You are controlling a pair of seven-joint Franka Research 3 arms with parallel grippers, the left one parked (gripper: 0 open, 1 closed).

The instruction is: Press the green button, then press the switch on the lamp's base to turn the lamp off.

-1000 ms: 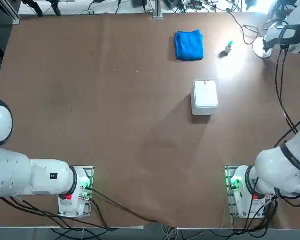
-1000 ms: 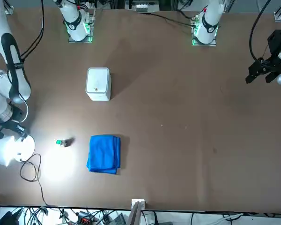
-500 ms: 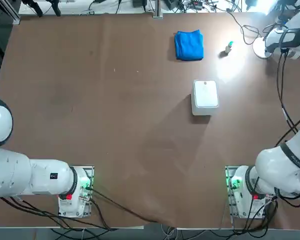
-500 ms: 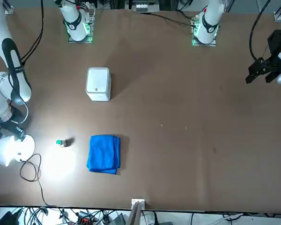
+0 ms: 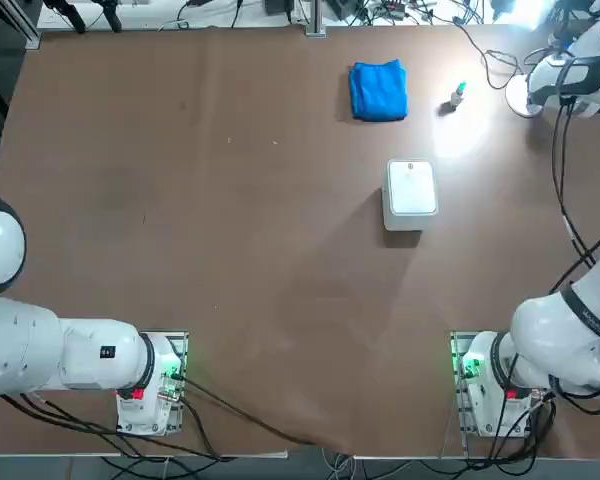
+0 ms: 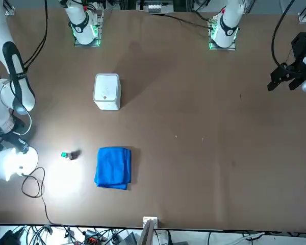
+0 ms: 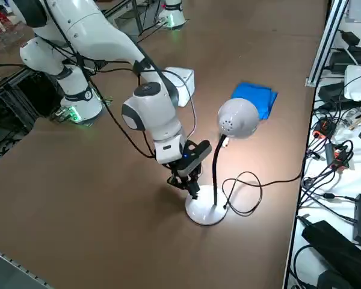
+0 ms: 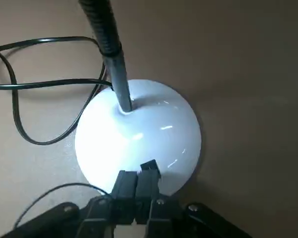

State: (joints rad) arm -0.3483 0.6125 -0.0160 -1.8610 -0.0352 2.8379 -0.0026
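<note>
Fingers of the right gripper (image 8: 139,178) sit pressed together, tips down on the lamp's base (image 8: 154,134) beside the neck, prob. so one narrow point can push the switch, hidden under them. Lamp (image 7: 237,118) glows on, at the table's far right corner w/ the green button (image 5: 459,93) nearby; no readable writing anywhere.

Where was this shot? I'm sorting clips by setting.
Probably a robotics lab: two arms bolted to a brown table, cables and power strips along its edge. The right gripper, shut, is over the lamp's base.
</note>
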